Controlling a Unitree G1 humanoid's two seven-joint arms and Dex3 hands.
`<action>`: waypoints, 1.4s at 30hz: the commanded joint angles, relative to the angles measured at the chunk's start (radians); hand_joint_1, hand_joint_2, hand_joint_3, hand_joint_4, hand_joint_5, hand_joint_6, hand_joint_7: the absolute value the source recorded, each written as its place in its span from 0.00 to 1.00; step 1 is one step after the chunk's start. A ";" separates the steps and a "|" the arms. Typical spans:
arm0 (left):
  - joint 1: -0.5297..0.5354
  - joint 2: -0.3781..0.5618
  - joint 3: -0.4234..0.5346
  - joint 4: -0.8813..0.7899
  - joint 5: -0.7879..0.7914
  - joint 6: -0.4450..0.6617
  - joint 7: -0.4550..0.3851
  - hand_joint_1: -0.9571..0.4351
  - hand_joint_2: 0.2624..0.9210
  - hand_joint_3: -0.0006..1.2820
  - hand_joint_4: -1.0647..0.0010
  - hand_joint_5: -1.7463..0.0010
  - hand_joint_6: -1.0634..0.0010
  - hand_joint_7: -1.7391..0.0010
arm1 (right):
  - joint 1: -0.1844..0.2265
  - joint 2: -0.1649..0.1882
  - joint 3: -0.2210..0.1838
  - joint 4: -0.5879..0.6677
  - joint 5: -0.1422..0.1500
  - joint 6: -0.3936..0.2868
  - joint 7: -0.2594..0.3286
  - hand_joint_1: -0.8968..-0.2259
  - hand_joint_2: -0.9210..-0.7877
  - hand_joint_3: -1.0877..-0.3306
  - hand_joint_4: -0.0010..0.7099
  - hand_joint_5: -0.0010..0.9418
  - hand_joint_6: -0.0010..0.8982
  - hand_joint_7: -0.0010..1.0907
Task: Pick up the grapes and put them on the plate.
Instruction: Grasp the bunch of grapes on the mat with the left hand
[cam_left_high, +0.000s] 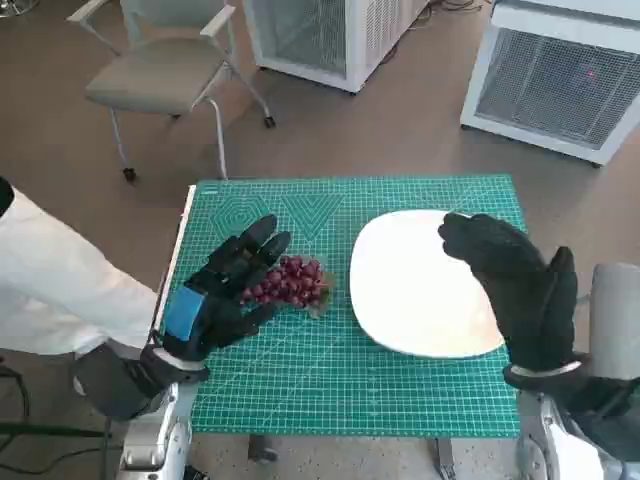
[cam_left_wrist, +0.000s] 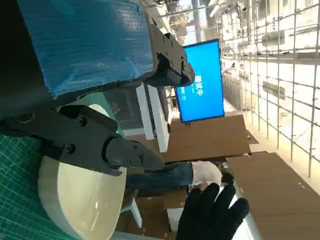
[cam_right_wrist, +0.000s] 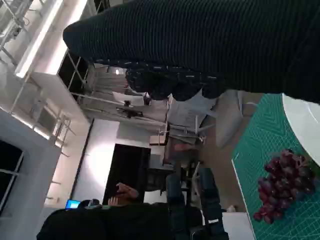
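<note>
A bunch of dark red grapes (cam_left_high: 290, 282) lies on the green cutting mat (cam_left_high: 330, 370), just left of the white plate (cam_left_high: 410, 300). My left hand (cam_left_high: 225, 290) hovers at the grapes' left side, its black fingers (cam_left_high: 262, 240) spread well above the bunch and holding nothing. My gloved right hand (cam_left_high: 515, 285) hovers over the plate's right part, empty, with its fingers apart. The right wrist view shows the grapes (cam_right_wrist: 282, 185) on the mat beside the plate's rim (cam_right_wrist: 305, 117). The left wrist view shows the plate (cam_left_wrist: 85, 200) and the right hand (cam_left_wrist: 212, 215), but no grapes.
A person's white clothing (cam_left_high: 60, 280) lies close to the table's left edge. A grey chair (cam_left_high: 165, 70) and two white cabinets (cam_left_high: 330, 30) (cam_left_high: 560, 80) stand on the floor beyond the table. The mat covers nearly the whole small tabletop.
</note>
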 joint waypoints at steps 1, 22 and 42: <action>0.002 -0.009 -0.009 0.005 0.020 -0.020 0.006 0.44 1.00 0.10 0.65 1.00 0.58 1.00 | 0.027 -0.002 -0.006 0.014 0.006 0.009 0.010 0.71 0.00 0.60 0.58 0.72 0.18 0.89; -0.012 -0.022 -0.017 0.039 0.045 -0.045 0.013 0.44 1.00 0.10 0.66 1.00 0.57 1.00 | 0.027 -0.007 -0.018 0.019 0.008 0.011 0.019 0.72 0.00 0.59 0.57 0.73 0.17 0.90; -0.029 -0.005 -0.012 0.054 0.042 -0.047 0.005 0.44 1.00 0.10 0.65 1.00 0.57 1.00 | 0.028 0.000 -0.017 0.011 -0.001 0.004 0.012 0.72 0.00 0.59 0.56 0.74 0.17 0.90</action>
